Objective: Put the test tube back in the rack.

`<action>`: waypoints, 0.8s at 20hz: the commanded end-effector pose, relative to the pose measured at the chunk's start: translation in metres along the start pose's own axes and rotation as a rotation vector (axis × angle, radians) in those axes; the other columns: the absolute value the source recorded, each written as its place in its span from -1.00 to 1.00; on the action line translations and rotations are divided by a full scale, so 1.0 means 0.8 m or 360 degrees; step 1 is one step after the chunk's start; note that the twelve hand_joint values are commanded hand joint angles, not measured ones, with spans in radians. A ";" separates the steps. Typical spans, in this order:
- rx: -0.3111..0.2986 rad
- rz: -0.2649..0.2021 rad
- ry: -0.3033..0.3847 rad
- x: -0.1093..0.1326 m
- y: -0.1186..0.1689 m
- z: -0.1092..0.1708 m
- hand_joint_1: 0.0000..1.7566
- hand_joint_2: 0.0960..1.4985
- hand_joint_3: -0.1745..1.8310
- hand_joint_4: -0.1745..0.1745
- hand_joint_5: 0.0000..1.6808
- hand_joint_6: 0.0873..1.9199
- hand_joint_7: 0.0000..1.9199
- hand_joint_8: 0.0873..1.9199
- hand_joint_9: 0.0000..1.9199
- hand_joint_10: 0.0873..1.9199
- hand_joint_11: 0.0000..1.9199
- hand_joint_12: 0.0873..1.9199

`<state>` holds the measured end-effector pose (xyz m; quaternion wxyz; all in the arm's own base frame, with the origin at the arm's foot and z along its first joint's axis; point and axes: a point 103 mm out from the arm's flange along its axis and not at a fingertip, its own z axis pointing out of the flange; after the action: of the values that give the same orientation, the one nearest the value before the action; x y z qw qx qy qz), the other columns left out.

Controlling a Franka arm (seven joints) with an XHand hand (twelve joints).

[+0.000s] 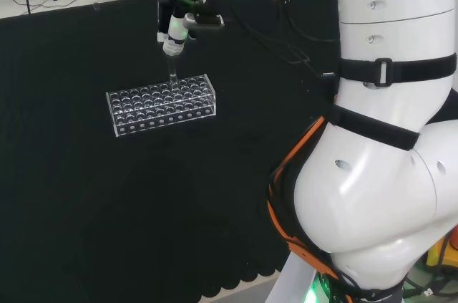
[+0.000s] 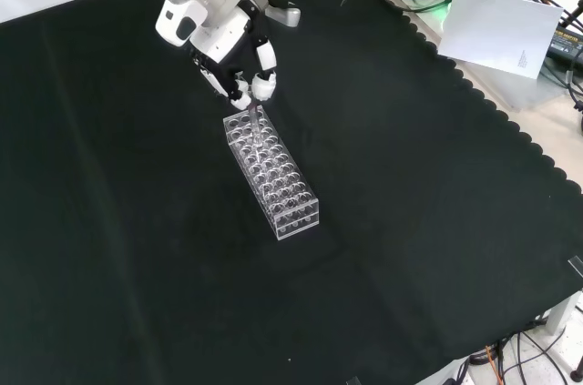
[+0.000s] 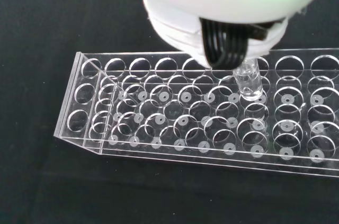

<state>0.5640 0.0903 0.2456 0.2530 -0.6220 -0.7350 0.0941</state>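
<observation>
A clear plastic rack [image 1: 164, 122] with several rows of holes lies on the black cloth, left of centre in the head view. The hand [image 1: 174, 31] hangs just above its far long side, fingers curled round a clear test tube [image 1: 172, 74] held upright. In the front view the hand [image 2: 232, 48] is over the rack's [image 2: 296, 217] upper end. Seen from the wrist, the tube's [image 3: 248, 81] lower end sits at the mouth of a hole in a rear row of the rack [image 3: 79, 75], below the blurred hand [image 3: 228, 1]. The other holes look empty.
The arm's own white links [image 1: 379, 138] take up the right of the head view. Cables [image 1: 286, 23] run over the cloth's far edge. In the front view a white sheet [image 2: 506, 30] lies beyond the cloth's scalloped edge at the upper right.
</observation>
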 end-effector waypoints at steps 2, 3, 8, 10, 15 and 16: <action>-0.0005 -0.0003 -0.0005 0.000 0.000 -0.001 0.64 -0.33 -0.14 -1.00 0.75 -1.00 0.53 -0.43 0.56 -0.86 0.50 0.04; 0.0001 -0.0005 -0.0009 0.000 0.000 -0.001 0.64 -0.33 -0.14 -1.00 0.75 -1.00 0.53 -0.44 0.56 -0.86 0.50 0.04; 0.0008 -0.0022 -0.0023 -0.001 -0.002 -0.004 0.64 -0.33 -0.14 -1.00 0.75 -1.00 0.54 -0.44 0.56 -0.87 0.49 0.04; 0.0003 -0.0001 -0.0004 -0.003 -0.005 -0.005 0.64 -0.33 -0.14 -1.00 0.75 -1.00 0.53 -0.44 0.56 -0.87 0.49 0.04; 0.0003 0.0024 0.0024 -0.004 -0.016 -0.005 0.64 -0.33 -0.14 -1.00 0.75 -1.00 0.53 -0.44 0.56 -0.87 0.49 0.04; 0.0011 0.0022 0.0019 -0.002 -0.017 -0.003 0.64 -0.33 -0.14 -1.00 0.75 -1.00 0.53 -0.44 0.56 -0.87 0.49 0.04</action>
<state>0.5596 0.0851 0.2523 0.2582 -0.6252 -0.7310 0.0901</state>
